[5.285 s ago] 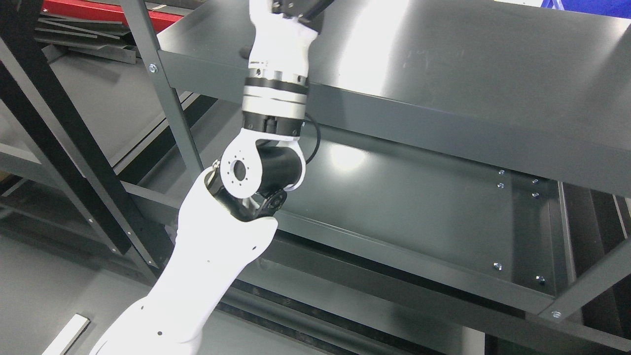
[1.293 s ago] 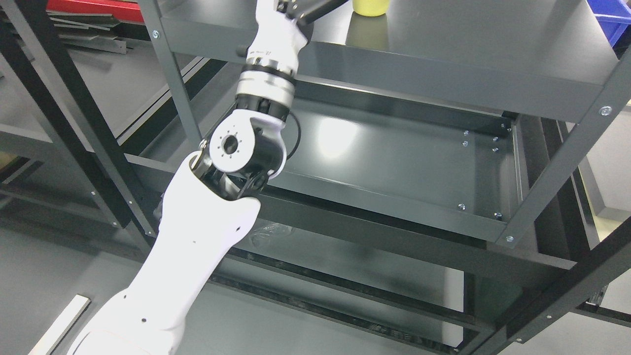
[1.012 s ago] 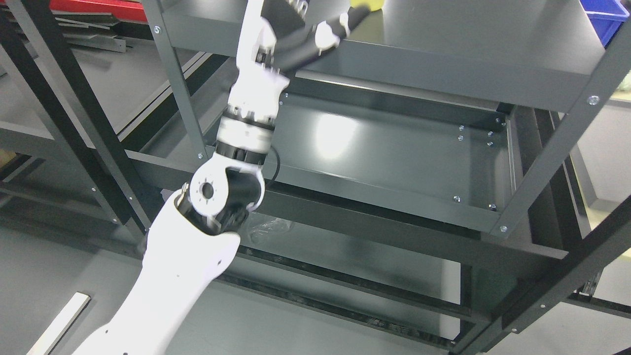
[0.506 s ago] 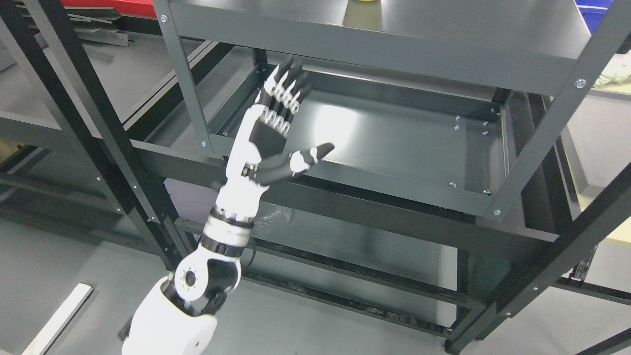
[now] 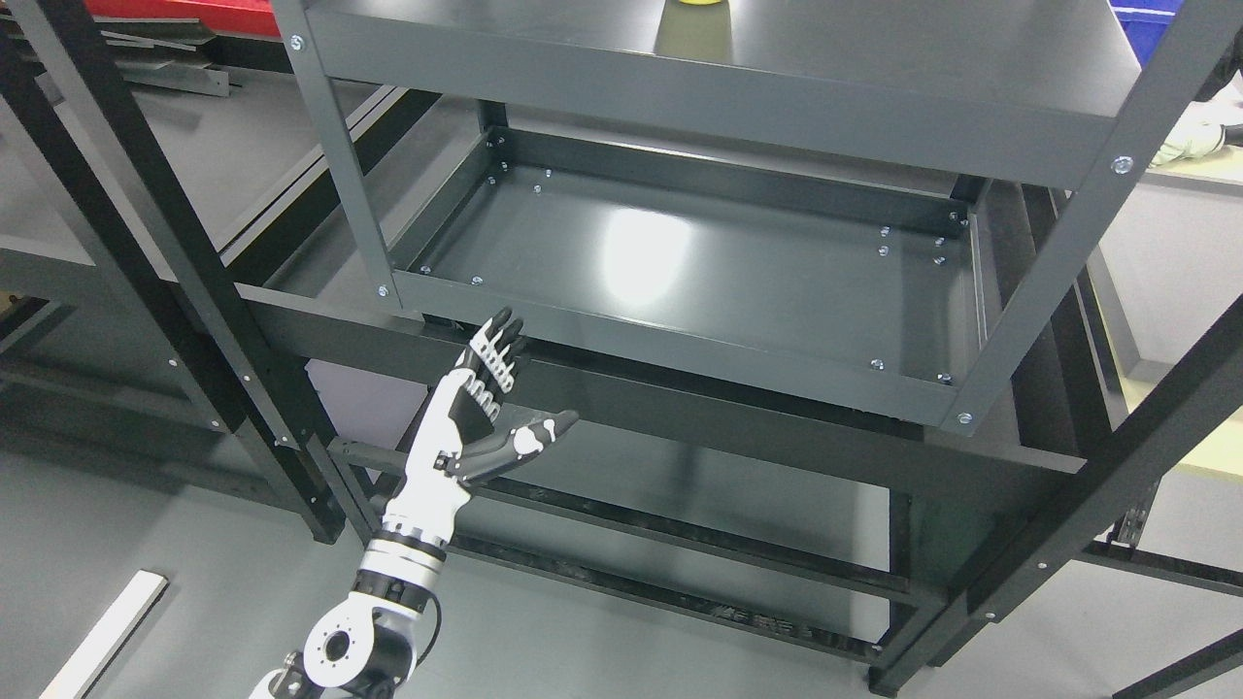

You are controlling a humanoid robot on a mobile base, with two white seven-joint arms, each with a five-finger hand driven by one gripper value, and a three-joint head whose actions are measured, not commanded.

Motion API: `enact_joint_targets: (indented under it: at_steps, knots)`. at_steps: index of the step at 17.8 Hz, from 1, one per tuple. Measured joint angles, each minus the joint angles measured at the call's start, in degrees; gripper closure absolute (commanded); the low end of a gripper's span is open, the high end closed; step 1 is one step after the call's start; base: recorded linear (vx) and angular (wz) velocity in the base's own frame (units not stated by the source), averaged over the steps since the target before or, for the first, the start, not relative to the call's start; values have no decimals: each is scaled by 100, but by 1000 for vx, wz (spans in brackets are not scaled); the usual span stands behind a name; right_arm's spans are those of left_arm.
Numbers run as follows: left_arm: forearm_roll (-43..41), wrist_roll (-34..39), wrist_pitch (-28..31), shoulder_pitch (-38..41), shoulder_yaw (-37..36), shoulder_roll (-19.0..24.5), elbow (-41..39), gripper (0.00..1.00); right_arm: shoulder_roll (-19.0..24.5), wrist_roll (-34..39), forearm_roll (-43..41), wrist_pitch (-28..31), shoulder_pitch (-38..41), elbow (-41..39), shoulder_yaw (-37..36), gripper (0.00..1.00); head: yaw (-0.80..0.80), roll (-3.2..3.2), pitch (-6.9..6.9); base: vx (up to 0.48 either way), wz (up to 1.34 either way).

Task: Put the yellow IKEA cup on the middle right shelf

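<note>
Head view: the cup [image 5: 691, 3] shows only as a yellow sliver at the picture's top edge, standing on the upper shelf [image 5: 874, 58] near its middle, back from the front edge; most of it is cut off. The left hand [image 5: 486, 413] hangs low, in front of the rack and below the front lip of the lower shelf [image 5: 680, 257], with fingers straight, thumb spread wide, and nothing in its grasp. It is well apart from the cup. The right arm is out of view.

Judging from this, the placing looks finished. The remaining risk is the arm: a careless swing could knock the left post [image 5: 330, 155] or the lip beside it and shake the rack, tipping the cup.
</note>
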Motion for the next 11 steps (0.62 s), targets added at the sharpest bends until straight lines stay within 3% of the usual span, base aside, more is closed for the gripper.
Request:
enact_joint_targets:
  at_steps: [11]
  knots:
    - [-348, -5, 312, 321, 760, -328, 176, 1, 0, 0, 0, -1, 0, 0, 0, 1, 0, 0, 0, 16, 10]
